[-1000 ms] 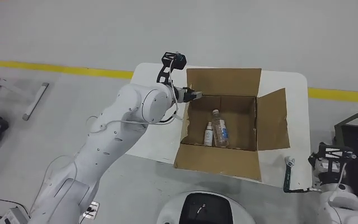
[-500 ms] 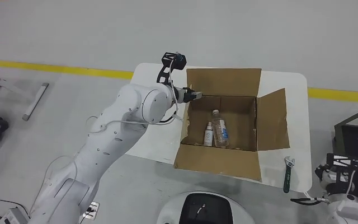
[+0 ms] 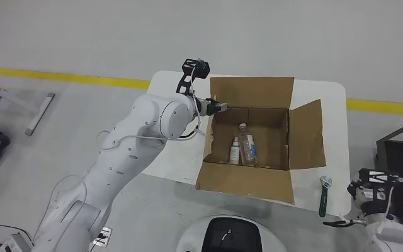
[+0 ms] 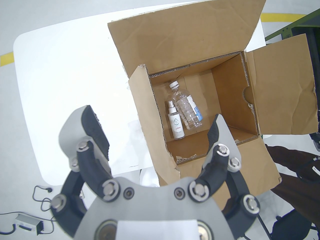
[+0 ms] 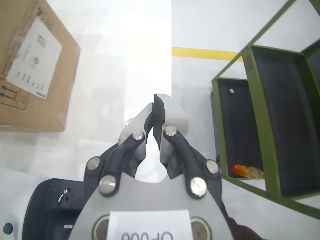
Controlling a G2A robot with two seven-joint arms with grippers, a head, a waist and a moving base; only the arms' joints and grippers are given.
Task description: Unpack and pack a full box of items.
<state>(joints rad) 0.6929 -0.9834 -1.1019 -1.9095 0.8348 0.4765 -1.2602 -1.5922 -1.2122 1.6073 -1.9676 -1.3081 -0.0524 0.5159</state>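
Note:
An open cardboard box (image 3: 245,181) (image 4: 187,36) stands on the white table (image 3: 173,157). On its floor lie a clear water bottle (image 3: 247,143) (image 4: 186,108) and, beside it, a small white spray bottle (image 3: 234,152) (image 4: 175,123). My left gripper (image 3: 214,106) (image 4: 152,116) hangs open over the box's left wall, holding nothing. A silver adjustable wrench (image 3: 324,196) lies on the table to the right of the box. My right gripper (image 5: 156,108) is shut with nothing between its fingers, low over the table's near right part, just short of the wrench.
A green rack (image 5: 252,58) with black bins stands right of the table; an orange item (image 5: 246,171) lies in one bin. The box's right flap (image 3: 306,135) is folded out over the table. A yellow line (image 3: 69,78) crosses the floor behind.
The right arm drew back from the wrench toward the near right edge, then shifted slightly. Wrench, box, bottles and left arm have not moved.

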